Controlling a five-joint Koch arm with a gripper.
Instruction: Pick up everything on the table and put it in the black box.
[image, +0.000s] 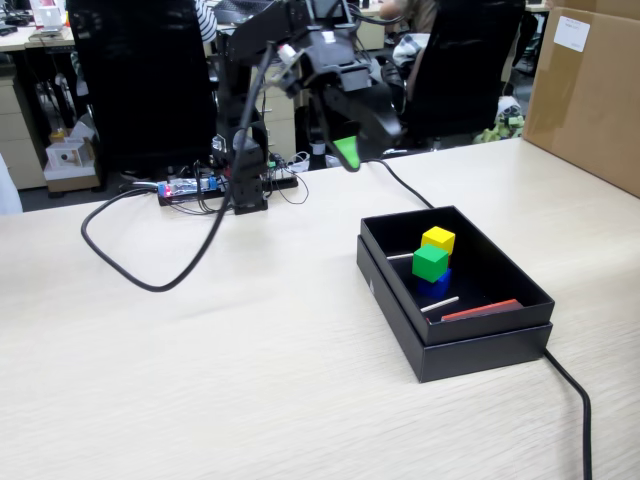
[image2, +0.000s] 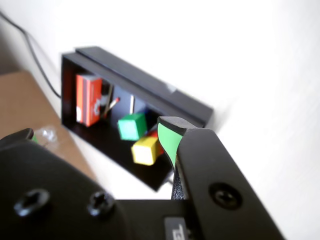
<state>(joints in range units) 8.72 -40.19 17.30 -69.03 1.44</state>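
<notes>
1. Fixed view: The end effector (image: 352, 150) hung high above the tabletop (image: 250, 380) in the upper centre of the frame, its green-tipped jaw pointing down with nothing between the jaws. How far they stood apart could not be told here, as only one tip showed clearly.

2. Fixed view: The black box (image: 470, 345) sat right of centre, nested in its lid. The yellow cube (image: 438, 239), the green cube (image: 430, 262) and the blue cube (image: 435, 285) lay clustered inside it, the green one seeming to rest on the blue. White sticks (image: 440, 304) and a flat red strip (image: 482, 310) lay toward the box's near end. No cube remained on the bare tabletop, so the task looked nearly or wholly finished.

3. Wrist view: The end effector (image2: 100, 137) filled the lower frame, one green-padded tip at centre and the other barely showing at the left edge, well apart and holding nothing. The black box (image2: 145, 85) lay in the upper left with the green cube (image2: 132, 126) and the yellow cube (image2: 146, 150) inside; a sliver of the red cube (image2: 158, 142) seemed to peek from behind the yellow one.

4. Judgement: With all four cubes apparently boxed, the step was best done by lifting the arm clear, jaws open, without brushing the box rim or the cable (image: 150, 270) trailing across the tabletop.
</notes>
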